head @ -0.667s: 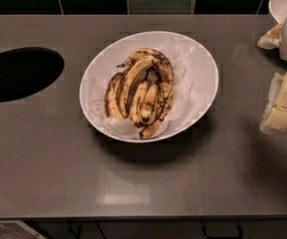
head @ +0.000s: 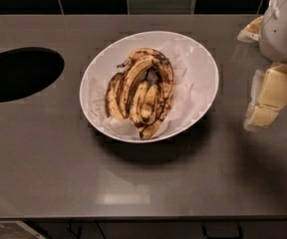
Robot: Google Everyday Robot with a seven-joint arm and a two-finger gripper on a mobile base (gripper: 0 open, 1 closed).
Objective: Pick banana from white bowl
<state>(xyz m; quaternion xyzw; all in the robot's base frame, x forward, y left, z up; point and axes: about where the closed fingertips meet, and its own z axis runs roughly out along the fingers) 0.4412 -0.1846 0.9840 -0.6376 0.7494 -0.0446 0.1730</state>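
Note:
The white bowl (head: 203, 59) is wide, shallow and lined with crumpled white paper. It sits in the middle of the grey counter. A bunch of ripe bananas (head: 141, 91), yellow with dark brown streaks, lies in it, left of its centre. My gripper (head: 268, 101), pale yellow under a white arm housing (head: 283, 24), hangs over the counter to the right of the bowl. It is apart from the rim and touches neither the bowl nor the bananas.
A large round black hole (head: 19, 73) is cut into the counter at the left. One tan finger of my gripper shows at the back right, partly behind my arm. A black tiled wall runs along the back. The counter's front edge is near the bottom.
My gripper and arm have shifted slightly left, toward the bowl. The bowl and bananas have not moved.

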